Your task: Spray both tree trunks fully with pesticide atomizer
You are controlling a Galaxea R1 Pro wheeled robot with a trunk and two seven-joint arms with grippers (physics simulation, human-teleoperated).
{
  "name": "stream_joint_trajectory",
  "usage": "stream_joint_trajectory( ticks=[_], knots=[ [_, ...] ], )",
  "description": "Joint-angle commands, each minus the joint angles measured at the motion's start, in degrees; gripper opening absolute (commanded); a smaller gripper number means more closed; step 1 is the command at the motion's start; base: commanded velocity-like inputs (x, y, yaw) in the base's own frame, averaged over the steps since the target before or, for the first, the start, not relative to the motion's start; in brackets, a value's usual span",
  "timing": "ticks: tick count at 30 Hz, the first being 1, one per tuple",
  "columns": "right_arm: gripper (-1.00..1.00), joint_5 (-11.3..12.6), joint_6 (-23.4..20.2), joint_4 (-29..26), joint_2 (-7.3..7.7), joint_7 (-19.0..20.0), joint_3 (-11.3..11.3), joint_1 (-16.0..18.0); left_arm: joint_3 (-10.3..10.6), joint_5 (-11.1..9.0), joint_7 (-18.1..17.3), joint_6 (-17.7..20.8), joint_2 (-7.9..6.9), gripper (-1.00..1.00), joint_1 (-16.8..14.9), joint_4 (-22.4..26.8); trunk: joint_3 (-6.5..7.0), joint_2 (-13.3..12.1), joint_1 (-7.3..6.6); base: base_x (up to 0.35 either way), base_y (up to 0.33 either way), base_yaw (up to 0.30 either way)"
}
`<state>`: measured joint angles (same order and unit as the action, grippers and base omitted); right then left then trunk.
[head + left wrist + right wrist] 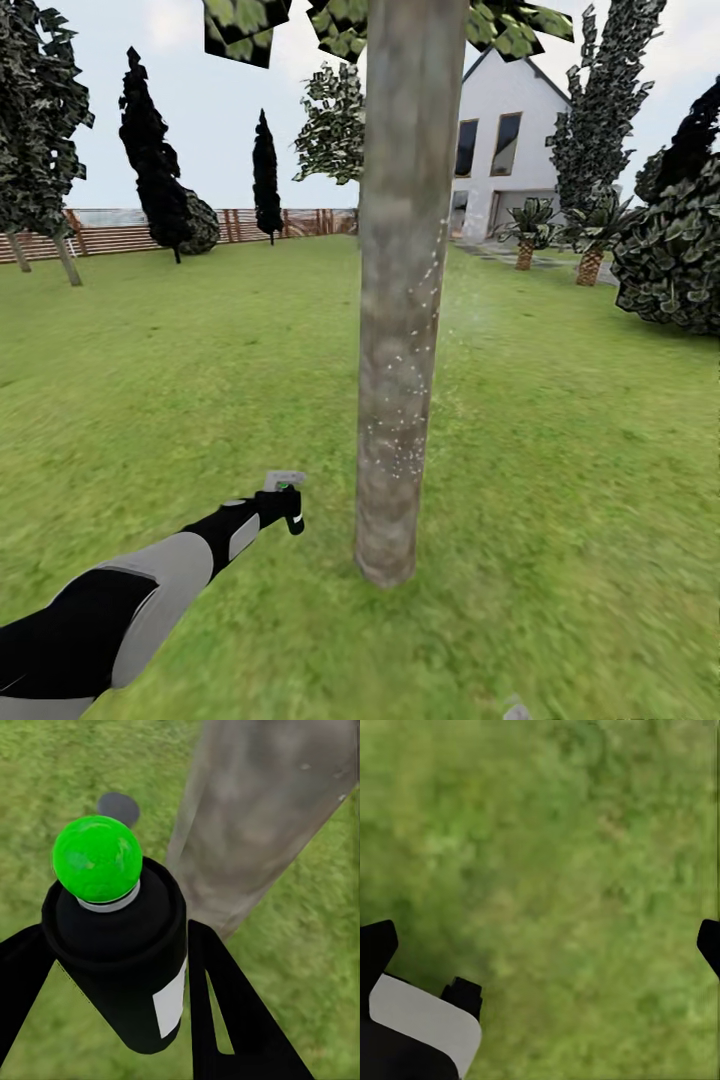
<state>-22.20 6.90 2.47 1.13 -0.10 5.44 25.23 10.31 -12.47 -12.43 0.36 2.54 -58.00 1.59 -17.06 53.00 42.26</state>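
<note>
The left fingers [206, 1012] are closed on either side of the black atomizer [120, 960], gripping its body so that the green-capped head stays free and pointing up. In the head view the left gripper [288, 505] holds the atomizer [284, 482] low and just beside the trunk [400, 300], near its base, apparently to keep the spray within reach of the bark. White specks of pesticide [405, 400] dot the trunk's lower and middle right side; the rest looks bare, so coverage seems partial. The right fingers [379, 945] stand wide apart over plain grass [555, 855], holding nothing, and appear kept clear of the work. Beyond lie the lawn [180, 340], a slat fence [120, 235] and a white house [510, 130].
</note>
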Motion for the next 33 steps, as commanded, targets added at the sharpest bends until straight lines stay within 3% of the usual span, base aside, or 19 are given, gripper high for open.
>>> stream_joint_trajectory(
  ticks=[1, 4, 10, 11, 15, 18, 22, 24, 26, 29, 32, 33],
  knots=[
    [1.0, -0.06, 0.04, -1.44, -0.34, -0.1, 0.1, 0.0, 0.04, 0.01, -0.02, -0.09, 0.1, -1.0, 0.0, 0.0, 0.0, 0.0, 0.0, 0.01, 0.03, -0.021],
    [1.0, 0.06, -0.01, -8.14, -0.91, -0.22, 0.1, 0.0, 0.22, 0.04, -0.04, -0.21, 0.87, -1.0, 0.0, 0.13, 0.0, 0.0, 0.0, 0.004, 0.011, -0.008],
    [1.0, 0.14, 0.03, -9.57, -1.35, -0.18, 0.09, 0.0, 0.44, -0.17, 0.21, 0.65, 2.07, -1.0, 0.0, 3.36, 0.0, 0.0, 0.0, 0.0, 0.001, -0.001],
    [1.0, 0.14, -0.01, -9.58, -1.62, -0.18, 0.1, 0.0, 0.47, -0.18, 0.24, 3.2, 2.09, -1.0, 0.0, 5.6, 0.0, 0.0, 0.0, 0.0, 0.0, 0.0],
    [1.0, 0.12, -0.04, -9.56, -1.96, -0.2, 0.1, 0.0, 0.5, -0.19, 0.22, 19.71, 2.05, -1.0, 0.0, 18.86, 0.0, 0.0, 0.0, 0.0, 0.0, 0.0],
    [1.0, 0.13, -0.04, -9.51, -2.0, -0.17, 0.1, 0.0, 0.5, -0.05, 0.35, 28.15, 2.1, -1.0, 0.0, 27.13, 0.0, 0.0, 0.0, 0.0, 0.0, 0.0],
    [1.0, 0.13, -0.03, -9.5, -2.08, -0.17, 0.1, 0.0, 0.54, -0.07, 0.37, 30.98, 3.28, -1.0, 0.0, 32.26, 0.0, 0.0, 0.0, 0.0, 0.0, 0.0],
    [1.0, 0.12, -0.04, -9.5, -2.09, -0.16, 0.1, 0.0, 0.58, -0.02, 0.37, 37.88, 3.89, -1.0, 0.0, 37.17, 0.0, 0.0, 0.0, 0.0, 0.0, 0.0],
    [1.0, 0.12, -0.02, -9.5, -2.09, -0.16, 0.1, 0.0, 0.55, -0.06, 0.28, 42.21, 4.01, -1.0, -0.05, 39.73, 0.0, 0.0, 0.0, 0.0, 0.0, 0.0],
    [1.0, 0.06, 0.04, -9.44, -2.51, -0.16, 0.1, 0.0, 0.56, -0.18, -0.06, 49.49, 5.68, -1.0, -2.19, 43.24, 0.0, 0.0, 0.0, 0.0, 0.0, 0.0],
    [1.0, 0.0, 0.01, -9.26, -2.6, -0.16, 0.1, 0.0, 0.56, -0.47, -0.42, 50.84, 6.06, -1.0, -4.49, 44.87, 0.0, 0.0, 0.0, 0.0, 0.0, 0.0],
    [1.0, -0.02, 0.03, -9.2, -2.56, -0.16, 0.1, 0.0, 0.53, -2.3, -0.51, 50.97, 6.22, -1.0, -4.85, 44.94, 0.0, 0.0, 0.0, 0.0, 0.0, 0.0]
  ],
)
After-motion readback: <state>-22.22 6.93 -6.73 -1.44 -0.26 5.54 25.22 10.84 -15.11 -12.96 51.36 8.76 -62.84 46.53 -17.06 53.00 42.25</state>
